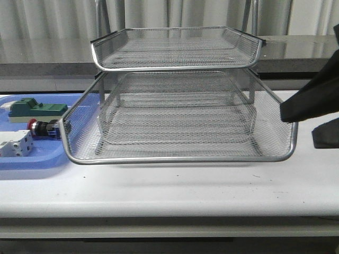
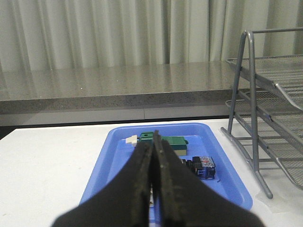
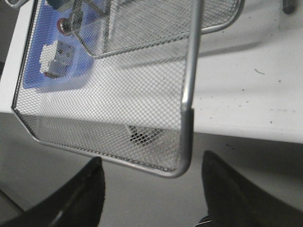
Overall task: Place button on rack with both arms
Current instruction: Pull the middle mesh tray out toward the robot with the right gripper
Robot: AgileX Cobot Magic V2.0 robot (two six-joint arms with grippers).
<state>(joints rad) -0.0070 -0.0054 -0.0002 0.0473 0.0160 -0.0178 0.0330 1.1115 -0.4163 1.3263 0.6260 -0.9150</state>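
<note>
The button [image 1: 41, 127], red-headed with a blue-black rear block, lies in the blue tray [image 1: 37, 160] at the table's left, beside the rack [image 1: 180, 114]. In the left wrist view the button [image 2: 201, 166] lies just beyond and to one side of my left gripper [image 2: 154, 139], which is shut on nothing in front of the blue tray [image 2: 111, 156]. My right gripper [image 1: 303, 129] hangs open at the front right corner of the rack's pulled-out bottom tray. In the right wrist view that tray corner [image 3: 182, 163] sits between the spread fingers of the right gripper [image 3: 152, 158], which do not touch it. The button [image 3: 66, 24] shows through the mesh.
A green block [image 1: 33, 109] and a white terminal block [image 1: 15, 144] share the blue tray with the button. The rack's upper tray [image 1: 175, 50] sits set back above the bottom one. A grey counter and curtains stand behind the table. The bottom tray's front rim [image 1: 180, 159] lies near the table's front edge.
</note>
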